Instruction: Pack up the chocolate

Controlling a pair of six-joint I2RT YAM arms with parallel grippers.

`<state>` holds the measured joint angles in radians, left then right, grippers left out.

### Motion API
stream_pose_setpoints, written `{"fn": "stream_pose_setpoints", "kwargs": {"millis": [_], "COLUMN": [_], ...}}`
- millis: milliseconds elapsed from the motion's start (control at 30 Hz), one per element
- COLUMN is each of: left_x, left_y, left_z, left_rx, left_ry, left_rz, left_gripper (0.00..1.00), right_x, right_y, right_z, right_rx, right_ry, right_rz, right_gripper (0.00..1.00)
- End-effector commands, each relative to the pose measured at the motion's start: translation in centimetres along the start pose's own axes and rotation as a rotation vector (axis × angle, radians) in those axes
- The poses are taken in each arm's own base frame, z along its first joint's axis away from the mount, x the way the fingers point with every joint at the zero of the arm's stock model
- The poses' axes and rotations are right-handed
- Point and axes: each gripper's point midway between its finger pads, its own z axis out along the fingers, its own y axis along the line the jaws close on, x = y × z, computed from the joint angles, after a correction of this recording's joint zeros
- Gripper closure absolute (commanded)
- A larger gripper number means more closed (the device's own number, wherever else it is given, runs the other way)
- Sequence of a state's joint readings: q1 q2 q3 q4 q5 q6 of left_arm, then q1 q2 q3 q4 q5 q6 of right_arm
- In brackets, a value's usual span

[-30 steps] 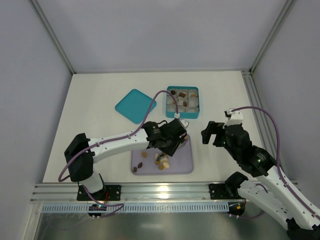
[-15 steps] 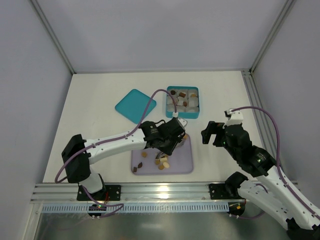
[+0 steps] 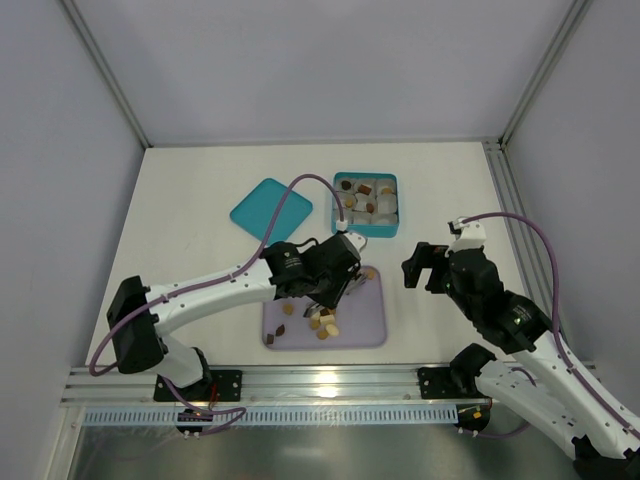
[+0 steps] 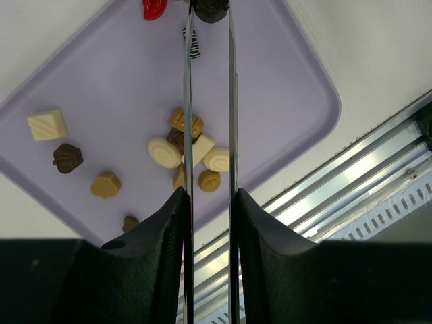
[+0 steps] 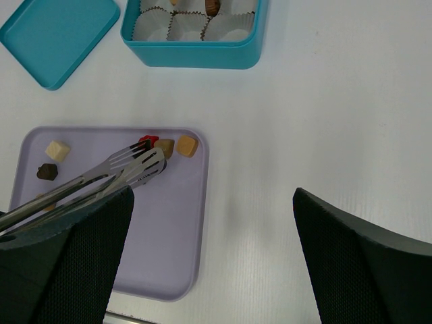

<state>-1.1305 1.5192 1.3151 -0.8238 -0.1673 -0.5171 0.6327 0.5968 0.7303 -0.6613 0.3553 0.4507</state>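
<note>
Tongs (image 4: 188,101) clenched in left hand (image 4: 208,202) seemingly pinch a dark chocolate (image 4: 210,7) ahead, for boxing; right hand (image 5: 212,223) released.

White table (image 3: 200,180), three things lying on it: a lilac tray (image 3: 365,315) near the front edge, an open teal box (image 3: 365,236) just behind it, and a flat teal lid (image 3: 270,211) left of the box, apart.

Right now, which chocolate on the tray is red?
The single red piece at the far edge of the tray, beside the tongs; the rest are brown, tan or cream.
</note>
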Motion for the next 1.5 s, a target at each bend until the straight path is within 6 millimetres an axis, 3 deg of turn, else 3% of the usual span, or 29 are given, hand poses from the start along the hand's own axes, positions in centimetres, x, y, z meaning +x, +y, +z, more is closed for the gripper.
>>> {"fn": "stream_pose_setpoints", "kwargs": {"millis": [0, 900, 1267, 1467], "left_x": [-0.6, -3.2, -7.3, -11.3], "left_y": [0.3, 0.3, 1.0, 2.2], "left_z": [-1.2, -2.0, -2.8, -2.8], "left_rx": [-0.005, -0.035, -0.048, -0.058], "left_ry": [-0.048, -0.113, -0.193, -0.246], "left_rz": [-0.014, -0.006, -0.025, -0.042], "left_gripper": [0.67, 0.67, 0.67, 0.67], "right_x": [-0.5, -0.8, -1.4, -1.6], "right_y": [0.3, 0.3, 0.5, 0.5], "right_z": [0.3, 0.2, 0.1, 0.0], "right_rx": [-0.004, 0.0, -0.004, -0.001], "right_ry": [-0.019, -0.025, -0.034, -0.038], "right_rz": [0.013, 0.007, 0.008, 0.004], "right_gripper": [0.0, 0.0, 0.0, 0.0]}}
